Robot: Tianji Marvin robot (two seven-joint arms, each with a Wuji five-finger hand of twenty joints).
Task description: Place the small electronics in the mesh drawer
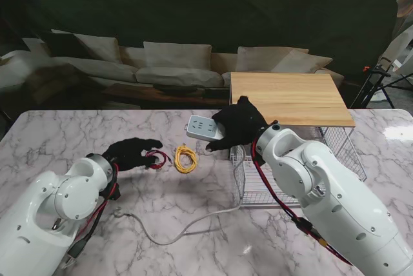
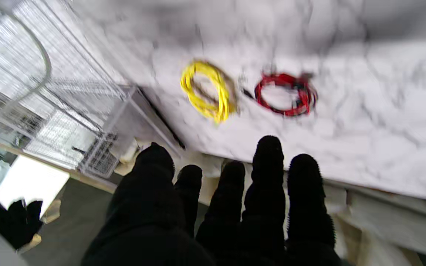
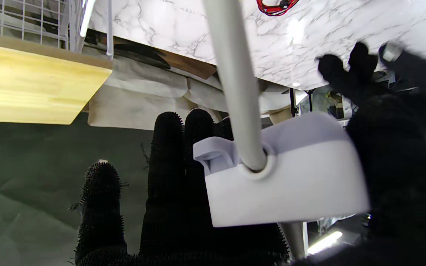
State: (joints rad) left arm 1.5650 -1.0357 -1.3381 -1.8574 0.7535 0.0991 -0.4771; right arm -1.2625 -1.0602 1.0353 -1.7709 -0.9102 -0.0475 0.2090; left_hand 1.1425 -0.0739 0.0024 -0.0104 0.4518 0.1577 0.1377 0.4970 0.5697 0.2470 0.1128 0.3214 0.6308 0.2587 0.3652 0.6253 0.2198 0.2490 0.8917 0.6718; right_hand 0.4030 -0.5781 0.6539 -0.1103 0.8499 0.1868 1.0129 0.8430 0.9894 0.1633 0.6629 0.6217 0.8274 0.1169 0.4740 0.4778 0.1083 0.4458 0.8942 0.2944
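The white power strip (image 1: 205, 128) is held off the marble table (image 1: 77, 134) in the right hand (image 1: 239, 124), just to the left of the mesh drawer (image 1: 255, 182), whose wire basket stands open beneath a wooden top (image 1: 290, 98). In the right wrist view the strip's end (image 3: 283, 184) fills the near field, the black-gloved fingers (image 3: 172, 147) lying along one side of it and the thumb pressed on the other, so the fingers are closed on the strip. Its grey cord (image 1: 187, 227) leaves that end, trails past the drawer's front and loops across the table nearer to me. The right arm reaches forward from the lower right corner, its wrist bent so the hand lies over the drawer's left front corner. To the left of the strip, a yellow cable coil (image 1: 185, 158) lies flat on the table, and just beside it a red cable coil (image 1: 158, 158). The left hand (image 1: 132, 152) is stretched out low from the bent left arm, fingertips at the red coil; from the stand I cannot tell whether they touch it. In the left wrist view the left fingers (image 2: 268, 166) are extended side by side, slightly spread, holding nothing, with both coils lying on the table beyond them, though that picture is blurred.
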